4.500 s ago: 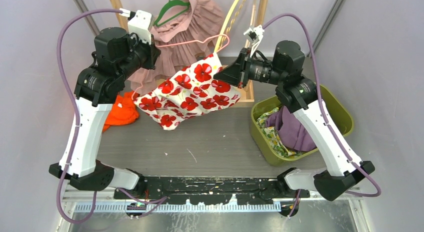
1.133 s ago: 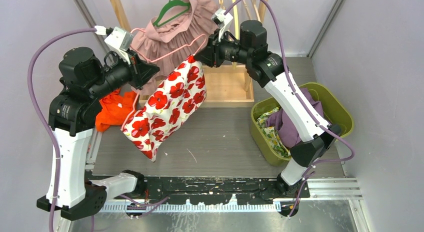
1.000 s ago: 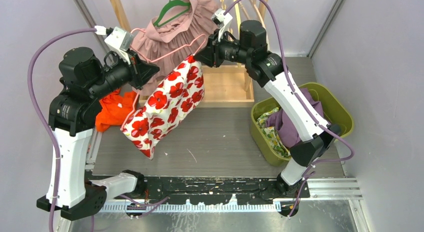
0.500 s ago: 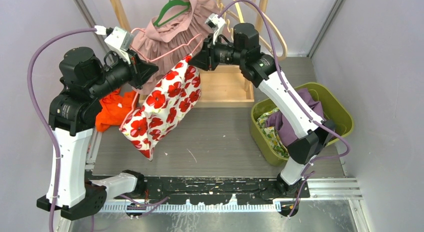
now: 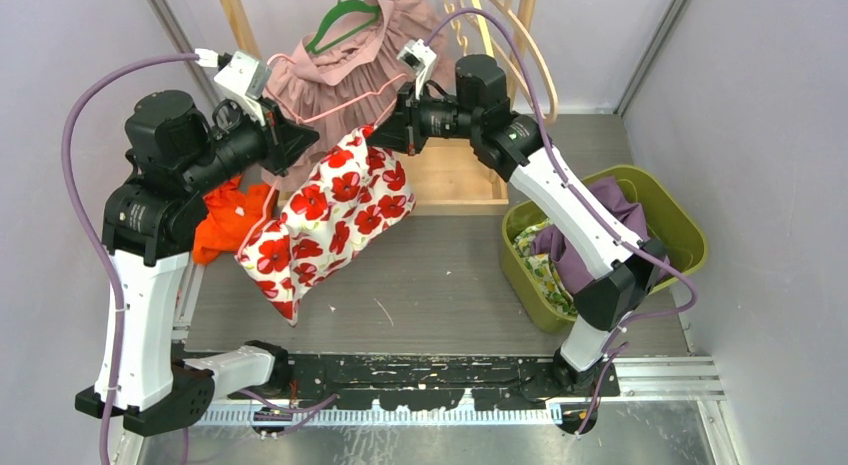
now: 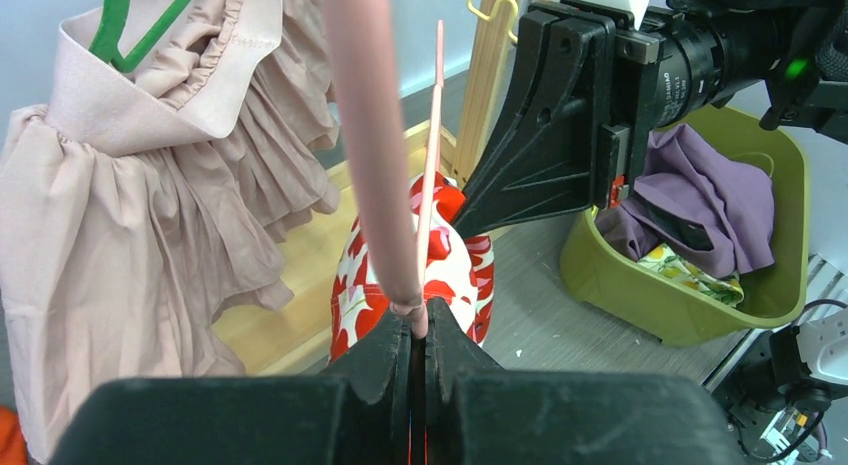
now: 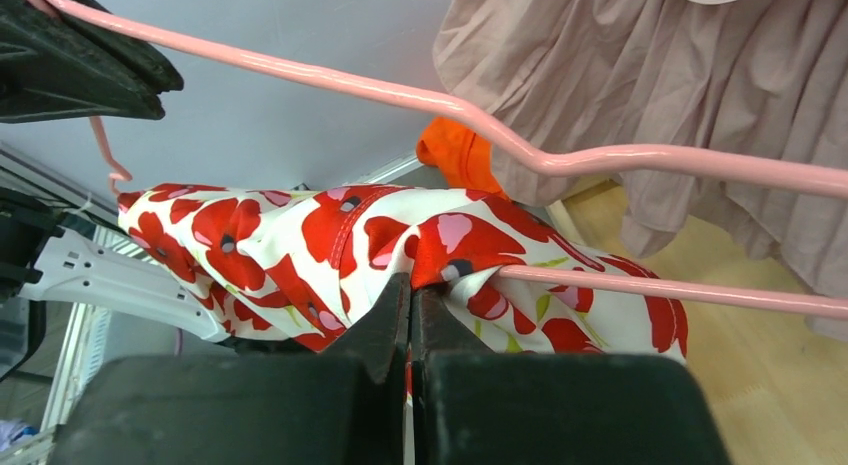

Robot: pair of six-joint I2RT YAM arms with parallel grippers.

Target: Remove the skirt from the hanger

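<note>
The skirt [image 5: 330, 220], white with red poppies, hangs bunched from the lower bar of a pink wire hanger [image 5: 345, 100] held above the table. My left gripper [image 5: 300, 140] is shut on the hanger's neck at the base of its hook. My right gripper [image 5: 378, 135] is shut on a fold of the skirt [image 7: 270, 245] right where the cloth meets the lower bar [image 7: 700, 293]. In the left wrist view the skirt [image 6: 445, 270] drops below the wire, with the right gripper's black fingers [image 6: 540, 135] just behind it.
A dusty-pink ruffled skirt [image 5: 350, 60] hangs on a green hanger [image 5: 340, 20] from the wooden rack [image 5: 455, 180] just behind. An orange garment [image 5: 225, 220] lies at the left. An olive bin [image 5: 672, 207] with purple and floral cloth sits at the right.
The right gripper slid left along the hanger and closed on the skirt's cloth. The skirt bunched up and swung left. The left arm moved too.
</note>
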